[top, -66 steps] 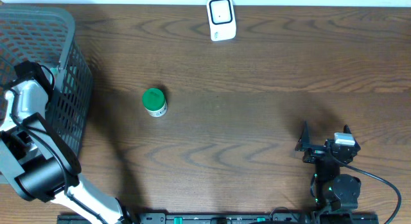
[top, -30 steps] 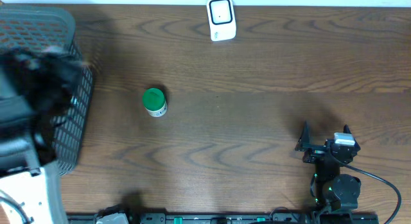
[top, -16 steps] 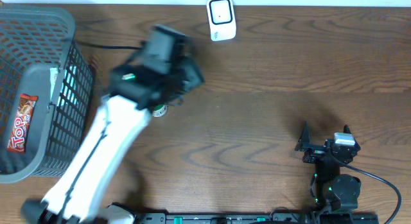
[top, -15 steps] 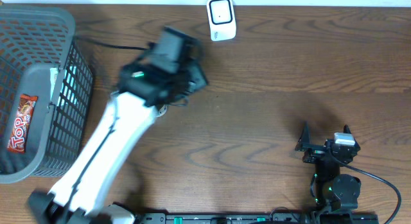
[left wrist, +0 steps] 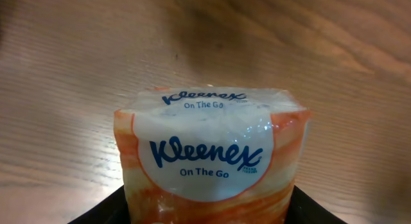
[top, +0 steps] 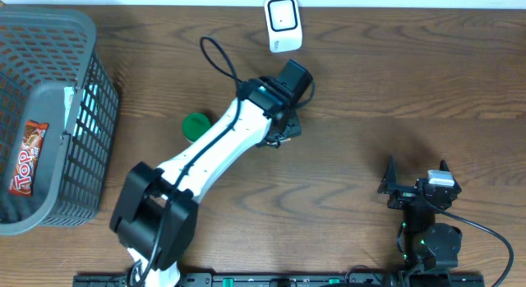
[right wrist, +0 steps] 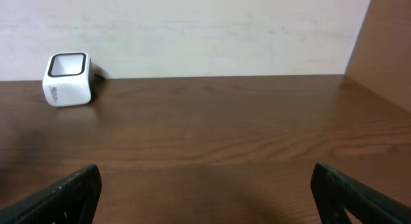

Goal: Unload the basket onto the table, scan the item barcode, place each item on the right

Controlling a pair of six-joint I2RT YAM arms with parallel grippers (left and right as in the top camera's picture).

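A: On the dark wood table [top: 370,90], white wall [right wrist: 205,25] behind: what's there, how many?

B: 1 white scanner [top: 282,22] at far edge, 1 green-lid jar [top: 195,125], 1 grey mesh basket [top: 86,131] w/ 1 Top bar [top: 26,158] inside. 1 Kleenex pack [left wrist: 209,153], clamped in left gripper [top: 281,122], above tabletop nr scanner. Right gripper [top: 417,168]: jaws wide apart.

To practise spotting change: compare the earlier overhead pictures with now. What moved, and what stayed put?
The left arm swung from the basket rightward toward the scanner; the left fingers now hold a Kleenex pack. The green-lidded jar, scanner, basket and open right fingers stayed put.
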